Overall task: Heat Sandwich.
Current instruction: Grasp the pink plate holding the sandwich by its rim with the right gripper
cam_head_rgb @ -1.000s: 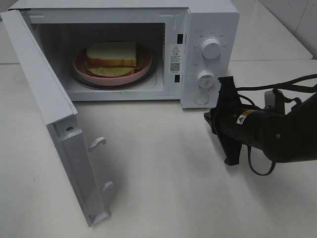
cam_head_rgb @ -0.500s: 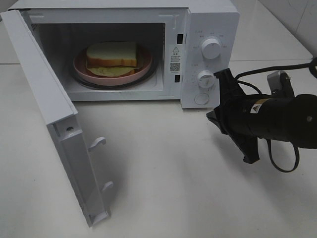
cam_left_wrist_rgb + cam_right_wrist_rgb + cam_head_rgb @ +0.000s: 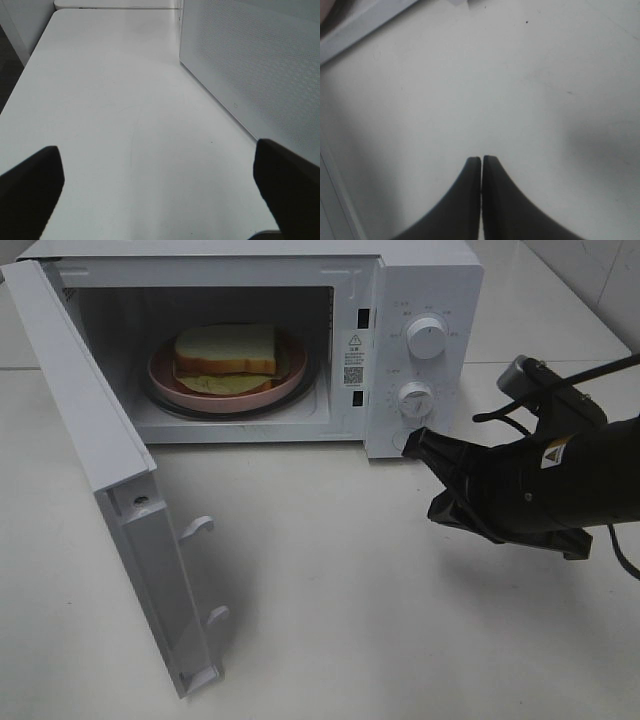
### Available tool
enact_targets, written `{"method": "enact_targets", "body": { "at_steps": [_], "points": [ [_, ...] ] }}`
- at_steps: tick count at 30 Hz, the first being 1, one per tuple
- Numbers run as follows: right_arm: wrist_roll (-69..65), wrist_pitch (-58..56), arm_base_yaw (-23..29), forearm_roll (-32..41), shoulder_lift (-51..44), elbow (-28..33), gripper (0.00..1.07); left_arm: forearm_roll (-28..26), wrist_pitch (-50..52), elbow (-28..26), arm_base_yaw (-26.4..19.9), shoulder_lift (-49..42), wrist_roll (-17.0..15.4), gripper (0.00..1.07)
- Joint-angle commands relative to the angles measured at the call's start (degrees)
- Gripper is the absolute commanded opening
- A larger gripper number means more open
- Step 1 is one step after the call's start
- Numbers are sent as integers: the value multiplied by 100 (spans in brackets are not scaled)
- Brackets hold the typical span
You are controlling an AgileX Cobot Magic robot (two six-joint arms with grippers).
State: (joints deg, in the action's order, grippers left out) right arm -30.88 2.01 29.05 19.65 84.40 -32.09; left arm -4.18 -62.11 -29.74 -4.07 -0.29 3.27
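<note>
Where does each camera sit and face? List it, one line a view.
Exterior high: high in front, looking down at the open microwave and sandwich; right arm and shut right gripper show.
Left wrist: on the left arm, looking along the table beside a dotted white panel; open left gripper shows.
Right wrist: on the right arm, looking down at the table; shut fingertips show.
Shared: exterior and right wrist both show the right gripper.

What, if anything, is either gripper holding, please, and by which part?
Nothing is held: the right gripper is shut on nothing, the left gripper is open and empty. The sandwich lies in the microwave.
</note>
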Motion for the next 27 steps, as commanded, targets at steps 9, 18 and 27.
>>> {"method": "enact_targets", "body": {
  "at_steps": [9, 18, 27],
  "points": [
    [2366, -1455, -29, -57, -670, -17, 7, 0, 74, 6, -23, -29, -11, 98],
    [2922, -2401, -29, -86, -779, -332, 11, 0, 74, 6, -23, -29, -11, 98],
    [4733, -3741, -29, -86, -779, -1049, 15, 0, 74, 6, -23, -29, -11, 98]
  ]
}}
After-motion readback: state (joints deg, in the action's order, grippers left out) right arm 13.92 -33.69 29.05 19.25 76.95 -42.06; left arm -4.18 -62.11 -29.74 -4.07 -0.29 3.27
